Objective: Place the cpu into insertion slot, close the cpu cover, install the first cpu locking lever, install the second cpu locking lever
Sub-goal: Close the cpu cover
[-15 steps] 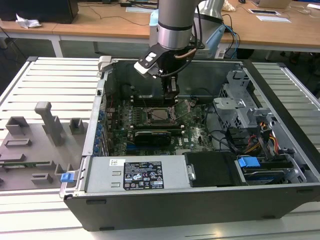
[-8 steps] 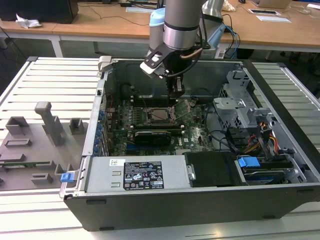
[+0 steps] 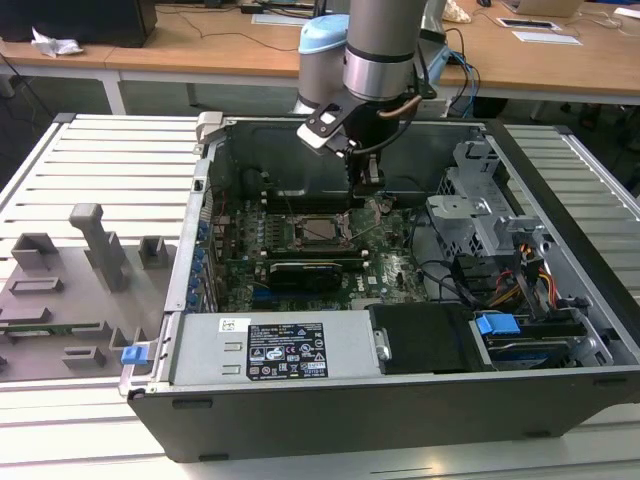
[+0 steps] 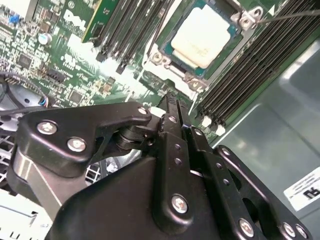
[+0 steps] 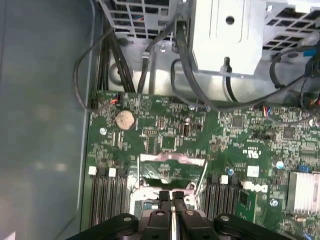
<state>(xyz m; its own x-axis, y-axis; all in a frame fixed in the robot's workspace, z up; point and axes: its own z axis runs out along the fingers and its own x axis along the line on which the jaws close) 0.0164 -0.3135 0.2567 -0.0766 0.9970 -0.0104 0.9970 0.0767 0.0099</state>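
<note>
The cpu (image 4: pixel 204 35), with its silvery-beige face and green border, lies flat in the insertion slot (image 4: pixel 159 57) on the green motherboard (image 5: pixel 165 130). In the exterior view the cpu (image 3: pixel 322 231) sits mid-board, and my gripper (image 3: pixel 365 190) hangs just to the exterior view's right of it. The fingers are nearly shut with something between them. The cpu cover (image 5: pixel 172 160), a shiny frame with a window, stands raised off the slot, directly in front of the gripper (image 5: pixel 172 194). In the second wrist view the gripper (image 4: pixel 170 100) points at the slot's near rim. A thin wire locking lever (image 4: pixel 285 16) sticks up beside the slot.
Black memory slots (image 4: pixel 260 65) run along both sides of the slot. A metal drive cage (image 5: pixel 230 35) and loose black cables (image 5: pixel 195 95) lie beyond the board. A card (image 3: pixel 300 272) and the power supply (image 3: pixel 285 350) sit nearer the case front. Case walls surround it all.
</note>
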